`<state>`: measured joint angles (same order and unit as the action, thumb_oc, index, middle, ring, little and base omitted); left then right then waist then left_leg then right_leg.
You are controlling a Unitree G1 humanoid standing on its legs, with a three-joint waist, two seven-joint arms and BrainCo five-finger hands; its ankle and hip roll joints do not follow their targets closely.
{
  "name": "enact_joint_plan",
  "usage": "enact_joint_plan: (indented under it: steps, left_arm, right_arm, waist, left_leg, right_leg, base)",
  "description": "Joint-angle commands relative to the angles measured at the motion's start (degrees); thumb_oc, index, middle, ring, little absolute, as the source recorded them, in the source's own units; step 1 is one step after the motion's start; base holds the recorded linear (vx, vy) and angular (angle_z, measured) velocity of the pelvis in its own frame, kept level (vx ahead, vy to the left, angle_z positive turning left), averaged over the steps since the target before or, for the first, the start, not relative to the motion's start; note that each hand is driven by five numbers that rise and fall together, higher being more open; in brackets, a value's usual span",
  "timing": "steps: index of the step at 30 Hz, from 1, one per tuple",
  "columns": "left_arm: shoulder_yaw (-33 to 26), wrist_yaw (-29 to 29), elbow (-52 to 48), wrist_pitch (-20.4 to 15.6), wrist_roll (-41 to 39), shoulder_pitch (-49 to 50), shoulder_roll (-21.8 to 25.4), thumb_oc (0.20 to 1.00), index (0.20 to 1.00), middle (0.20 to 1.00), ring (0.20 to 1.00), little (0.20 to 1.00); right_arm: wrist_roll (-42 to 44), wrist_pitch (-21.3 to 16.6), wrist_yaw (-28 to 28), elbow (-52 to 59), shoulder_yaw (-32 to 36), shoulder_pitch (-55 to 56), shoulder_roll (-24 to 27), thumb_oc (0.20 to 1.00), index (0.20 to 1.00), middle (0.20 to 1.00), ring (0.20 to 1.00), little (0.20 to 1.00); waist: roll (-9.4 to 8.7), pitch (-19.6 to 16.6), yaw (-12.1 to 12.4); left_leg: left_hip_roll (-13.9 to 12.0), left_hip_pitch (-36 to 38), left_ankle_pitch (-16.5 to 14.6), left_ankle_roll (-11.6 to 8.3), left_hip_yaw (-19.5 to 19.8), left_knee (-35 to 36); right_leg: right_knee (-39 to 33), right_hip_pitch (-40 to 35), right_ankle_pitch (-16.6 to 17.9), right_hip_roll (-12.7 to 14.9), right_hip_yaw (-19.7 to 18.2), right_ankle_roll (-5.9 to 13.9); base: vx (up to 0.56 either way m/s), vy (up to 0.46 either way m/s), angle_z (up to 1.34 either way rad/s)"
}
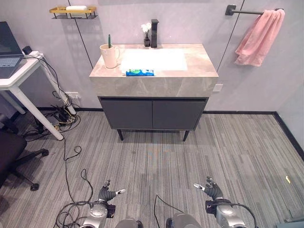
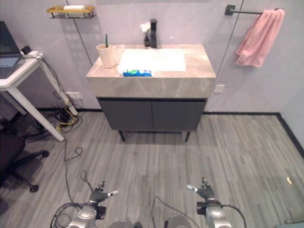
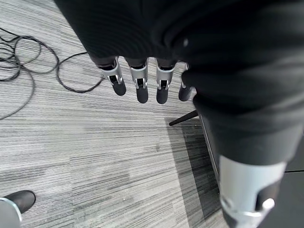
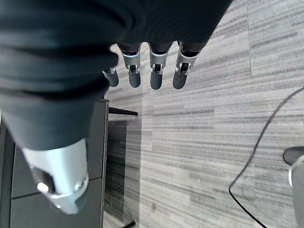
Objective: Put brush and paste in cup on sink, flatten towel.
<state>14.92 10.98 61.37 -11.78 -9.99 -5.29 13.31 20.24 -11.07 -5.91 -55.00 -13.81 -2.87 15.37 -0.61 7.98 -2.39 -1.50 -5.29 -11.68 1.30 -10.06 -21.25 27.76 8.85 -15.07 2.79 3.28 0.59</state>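
Observation:
A beige cup [image 1: 109, 55] stands at the left of the stone sink counter [image 1: 156, 84], and a green toothbrush [image 1: 109, 41] stands upright inside it. A blue-green toothpaste tube [image 1: 140, 72] lies flat at the front edge of the white basin. On the wall to the right, a pink towel [image 1: 260, 38] hangs bunched on a black bar. My left hand [image 1: 108, 194] and right hand [image 1: 213, 190] hang low over the floor, far short of the sink. Both are open and hold nothing, and their fingers [image 3: 140, 85] [image 4: 154, 76] are straight in the wrist views.
A dark cabinet [image 1: 152, 114] sits under the counter, with a black faucet [image 1: 154, 33] and a small flower vase [image 1: 147, 35] behind the basin. At the left are a white desk [image 1: 14, 78], an office chair [image 1: 9, 147] and floor cables [image 1: 71, 156]. A wall shelf [image 1: 73, 12] hangs above.

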Motion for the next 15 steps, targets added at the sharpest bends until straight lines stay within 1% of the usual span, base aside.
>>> enact_joint_plan:
  steps: [1,4,7,8,10,12,13,14,15]
  left_arm:
    - [1.93,0.43,-2.96,-2.26,2.75,-1.57,2.17,1.0,1.0,1.0,1.0,1.0]
    - [2.32,0.28,-3.5,-2.11,2.97,-1.74,2.28,1.0,1.0,1.0,1.0,1.0]
    - [2.79,0.06,-5.14,-2.02,3.91,-1.46,2.91,1.0,1.0,1.0,1.0,1.0]
    - [2.78,0.08,-5.41,-1.95,4.23,-1.33,3.16,1.0,1.0,1.0,1.0,1.0]
    - [2.74,0.15,-6.65,-1.56,4.8,-0.97,3.58,1.0,1.0,1.0,1.0,1.0]
    - [2.53,0.01,-6.41,-1.49,5.04,-0.89,3.78,1.0,1.0,1.0,1.0,1.0]
    - [2.37,-0.06,-6.85,-1.39,5.09,-0.66,3.98,1.0,1.0,1.0,1.0,1.0]
    - [2.29,-0.19,-7.18,-1.18,5.09,-0.27,4.09,1.0,1.0,1.0,1.0,1.0]
    - [2.29,-0.19,-7.2,-1.16,5.09,-0.25,4.09,1.0,1.0,1.0,1.0,1.0]
  right_arm:
    - [1.71,-2.03,0.72,-1.09,-0.6,-2.82,0.15,1.0,1.0,1.0,1.0,1.0]
    - [2.56,-1.93,0.62,-1.56,-0.14,-3.19,0.07,1.0,1.0,1.0,1.0,1.0]
    - [3.22,-1.71,0.49,-2.18,0.3,-3.64,-0.17,1.0,1.0,1.0,1.0,1.0]
    - [3.2,-1.64,0.58,-2.06,0.2,-3.7,-0.28,1.0,1.0,1.0,1.0,1.0]
    - [2.44,-1.38,0.43,-1.82,0.04,-3.53,-0.27,1.0,1.0,1.0,1.0,1.0]
    - [1.89,-1.3,0.31,-1.39,-0.11,-3.31,-0.17,1.0,1.0,1.0,1.0,1.0]
    - [1.87,-1.24,0.22,-1.14,0.0,-3.17,-0.15,1.0,1.0,1.0,1.0,1.0]
    - [1.67,-1.14,0.16,-1.06,0.05,-2.8,-0.17,1.0,1.0,1.0,1.0,1.0]
    - [1.67,-1.14,0.16,-1.05,0.04,-2.79,-0.17,1.0,1.0,1.0,1.0,1.0]
  waist:
    - [-0.77,0.02,0.39]
    - [-0.79,0.05,0.52]
    - [-0.62,0.45,0.66]
    - [-0.72,0.77,0.73]
    - [-0.61,1.67,0.97]
    - [-0.42,2.8,1.14]
    - [-0.09,3.28,1.29]
    - [0.13,3.34,1.44]
    - [0.08,3.35,1.42]
  left_leg:
    - [-0.85,0.6,1.28,-0.74,-0.59,1.54]
    - [-0.41,0.34,1.37,-0.4,-0.54,2.04]
    - [1.15,0.77,1.17,0.64,-0.34,2.98]
    - [1.54,1.04,1.06,1.19,-0.44,3.22]
    - [2.46,2.28,1.27,2.28,-0.66,4.69]
    - [3.12,4.13,1.63,3.15,-1.05,6.2]
    - [3.15,5.03,1.78,3.58,-1.24,7.14]
    - [3.46,6.05,1.74,3.75,-1.33,7.98]
    - [3.52,6.1,1.77,3.76,-1.32,8.04]
  right_leg:
    - [-8.25,-1.7,10.22,6.38,-1.35,6.21]
    - [-8.75,-1.58,10.99,6.69,-1.54,6.62]
    - [-8.05,-1.16,12.28,7.66,-2.37,7.53]
    - [-6.66,-0.48,13.8,8.01,-2.82,7.79]
    - [-1.34,1.74,18.35,8.89,-3.57,8.42]
    - [3.88,4.21,22.4,9.95,-3.21,8.07]
    - [6.69,5.61,23.09,10.53,-2.11,7.84]
    - [8.22,6.69,23.06,11.39,-0.75,7.9]
    - [8.3,6.71,23.0,11.44,-0.76,7.91]
  base:
    - [-0.02,0.099,-0.05]
    - [0.0,0.088,-0.02]
    - [0.02,0.154,0.01]
    - [0.01,0.149,0.01]
    - [0.0,0.172,0.01]
    - [0.02,0.205,-0.05]
    - [0.07,0.219,-0.27]
    - [0.06,0.145,-0.34]
    - [0.14,0.132,-0.38]
